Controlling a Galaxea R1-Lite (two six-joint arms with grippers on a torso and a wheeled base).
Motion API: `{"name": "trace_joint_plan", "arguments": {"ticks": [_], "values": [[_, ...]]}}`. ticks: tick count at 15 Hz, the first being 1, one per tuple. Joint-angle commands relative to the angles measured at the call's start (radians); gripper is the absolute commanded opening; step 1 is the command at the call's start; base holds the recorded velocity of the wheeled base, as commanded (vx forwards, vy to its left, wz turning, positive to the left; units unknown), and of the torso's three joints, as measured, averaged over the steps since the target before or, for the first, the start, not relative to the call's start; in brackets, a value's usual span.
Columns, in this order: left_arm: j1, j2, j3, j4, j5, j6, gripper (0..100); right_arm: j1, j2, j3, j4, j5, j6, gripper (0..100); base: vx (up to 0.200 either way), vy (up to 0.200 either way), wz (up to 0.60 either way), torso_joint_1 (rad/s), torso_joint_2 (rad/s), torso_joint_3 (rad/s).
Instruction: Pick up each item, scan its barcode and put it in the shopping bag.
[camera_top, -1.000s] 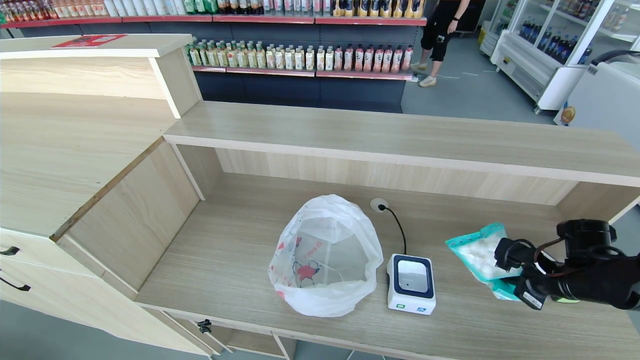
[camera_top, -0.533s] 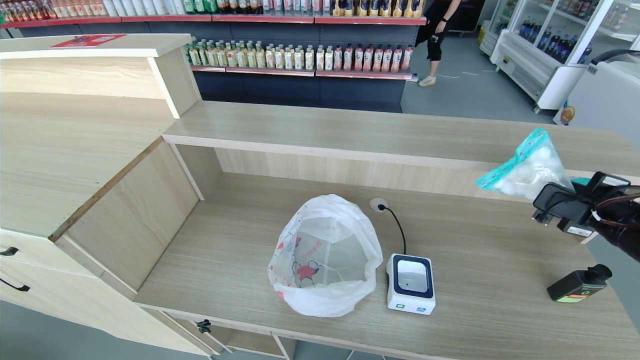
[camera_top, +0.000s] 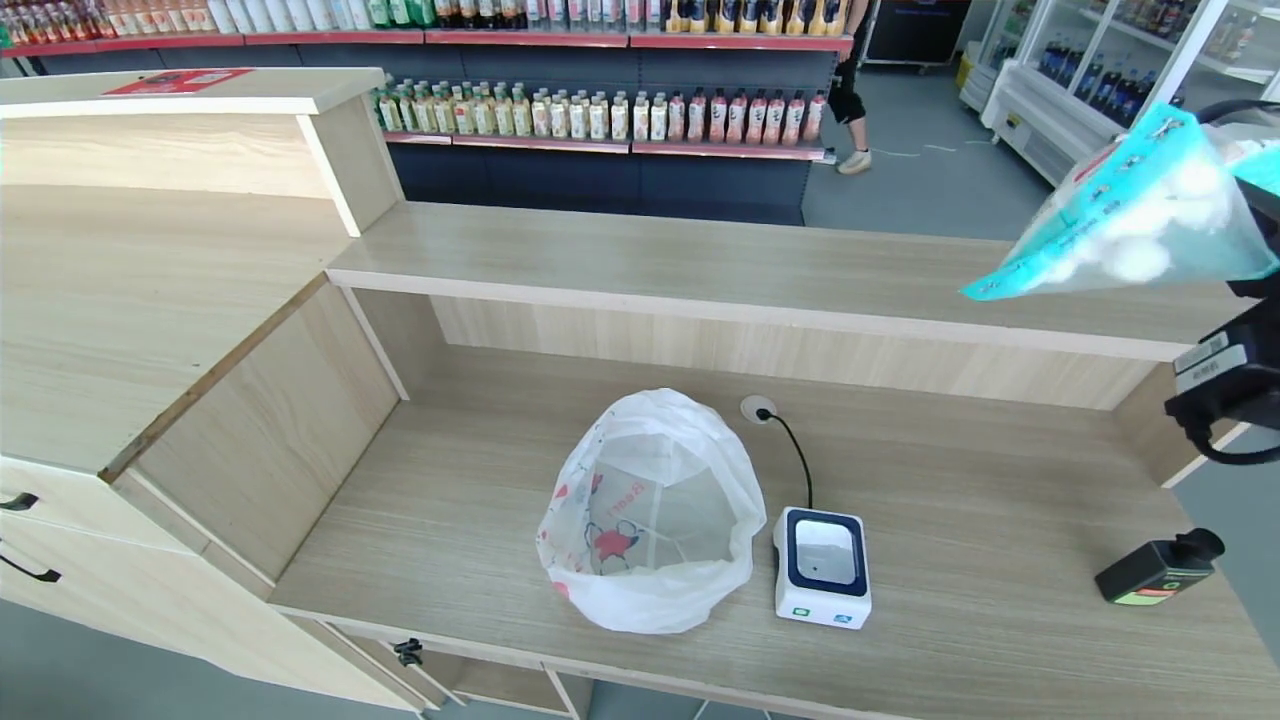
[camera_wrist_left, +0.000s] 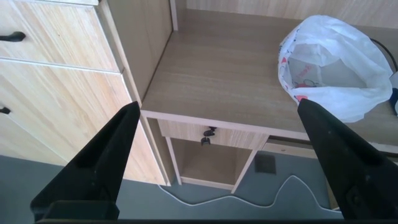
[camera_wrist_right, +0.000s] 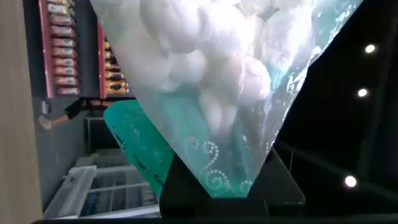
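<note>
Pale wood counter (camera_top: 480, 500) across the middle, with a raised ledge (camera_top: 760, 265) along its far side and a drawer cabinet (camera_wrist_left: 56, 81) at its left end.

White plastic shopping bag (camera_top: 650, 510) standing near the middle of the counter, mouth open and turned upward, red print on its front, nothing visible inside. Seen also from the left wrist (camera_wrist_left: 339, 62), close to the counter's front edge.

Packet of cotton balls (camera_top: 1130, 225) held high in the air at the far right, above the level of the ledge, tilted, well apart from the bag. Clear film with teal borders, white balls bunched inside (camera_wrist_right: 205, 74).

Right gripper (camera_wrist_right: 233, 190) pinching the packet by one teal end, dark fingers pressed against the film from both sides.

Left gripper (camera_wrist_left: 217, 104) down in front of the counter's near edge, by the drawer cabinet, fingers spread wide with nothing between them.

White scanner (camera_top: 822, 566) with a dark-framed window, flat on the counter just beside the bag on its right.

Black bottle (camera_top: 1157, 572) lying on its side near the counter's front right corner, well apart from the scanner.

Thin black cable (camera_top: 797, 455) running from the scanner's back to a round port in the counter behind the bag.
</note>
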Motion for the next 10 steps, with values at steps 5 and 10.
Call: {"name": "trace_joint_plan", "arguments": {"ticks": [5,10], "values": [[0.0,0.0,0.0,0.0,-0.001,0.0,100,0.029,-0.174,-0.092,-0.003,0.236,-0.482,0,0.0,0.0,0.0,0.0,0.0,0.0],[0.0,0.0,0.0,0.0,-0.001,0.0,100,0.359,-0.18,-0.173,-0.006,0.272,-0.536,0,0.0,0.0,0.0,0.0,0.0,0.0]]}}
